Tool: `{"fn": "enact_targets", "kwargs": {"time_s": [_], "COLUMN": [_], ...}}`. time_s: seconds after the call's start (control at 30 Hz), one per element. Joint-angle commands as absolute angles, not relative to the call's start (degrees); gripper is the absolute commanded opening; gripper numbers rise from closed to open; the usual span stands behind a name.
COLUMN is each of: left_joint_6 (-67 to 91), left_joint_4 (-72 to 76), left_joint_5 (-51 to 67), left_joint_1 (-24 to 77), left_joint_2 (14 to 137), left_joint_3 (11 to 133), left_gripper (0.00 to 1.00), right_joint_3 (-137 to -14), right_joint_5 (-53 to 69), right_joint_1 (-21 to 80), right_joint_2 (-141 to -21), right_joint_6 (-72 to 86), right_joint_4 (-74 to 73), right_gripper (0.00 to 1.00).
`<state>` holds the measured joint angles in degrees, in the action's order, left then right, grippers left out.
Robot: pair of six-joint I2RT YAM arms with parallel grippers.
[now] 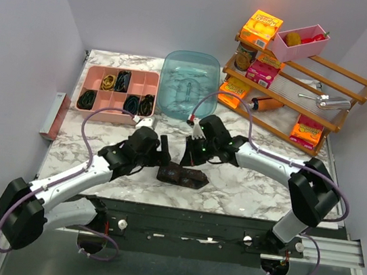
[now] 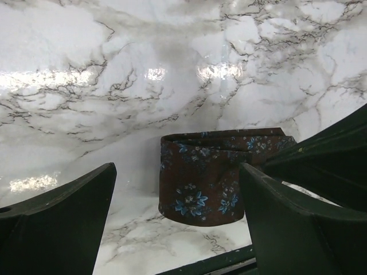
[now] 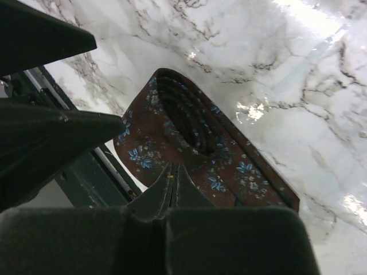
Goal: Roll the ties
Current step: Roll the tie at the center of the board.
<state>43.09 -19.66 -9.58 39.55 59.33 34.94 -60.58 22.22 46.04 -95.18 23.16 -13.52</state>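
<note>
Right gripper (image 3: 172, 172): the fingers are pressing together, clenched to a thin seam, with the tip sitting over the patterned cloth; whether any fabric is being pinched cannot be told.
Left gripper (image 2: 176, 172): it is hanging released, the fingers (image 2: 63, 223) spread wide, the coil lying between and beyond them, apart from both.
Tie (image 3: 189, 123): dark brown with small blue flowers, it is lying as a loose, flattened roll, layers showing at its open end.
Marble table (image 1: 251, 188): it is carrying the roll near its near edge, just in front of both grippers.
Pink tray (image 1: 108, 115): it is sitting at the far left, holding dark coils (image 1: 86, 100) in its compartments.
Blue tub (image 1: 189, 83): translucent, it is standing just beside the tray.
Wooden rack (image 1: 346, 71): it is holding orange boxes (image 1: 262, 27) at the far right.
</note>
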Motion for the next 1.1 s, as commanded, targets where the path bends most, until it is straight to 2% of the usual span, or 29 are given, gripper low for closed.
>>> {"fn": "enact_targets", "kwargs": {"time_s": [0.0, 0.63, 0.83, 1.07], "left_joint_6": [44.9, 54.1, 55.0, 56.6], "left_joint_4": [-12.7, 14.5, 21.0, 27.5], "left_joint_5": [2.4, 16.0, 18.0, 19.1], "left_joint_1": [34.5, 30.5, 30.5, 30.6], "left_joint_2": [55.7, 57.2, 61.0, 64.5], "left_joint_3": [28.8, 11.7, 10.4, 8.4], "left_gripper": [0.97, 0.93, 0.86, 0.68], "right_joint_3": [-62.8, -63.5, -63.0, -62.0], "right_joint_5": [24.6, 24.1, 22.9, 21.8], "right_joint_1": [47.5, 49.1, 49.1, 49.1], "right_joint_2": [-96.9, -103.7, -104.3, -104.5], "right_joint_6": [23.8, 24.2, 24.5, 25.2], "right_joint_4": [-12.9, -12.2, -12.3, -12.0], "right_gripper": [0.01, 0.00, 0.00, 0.00]}}
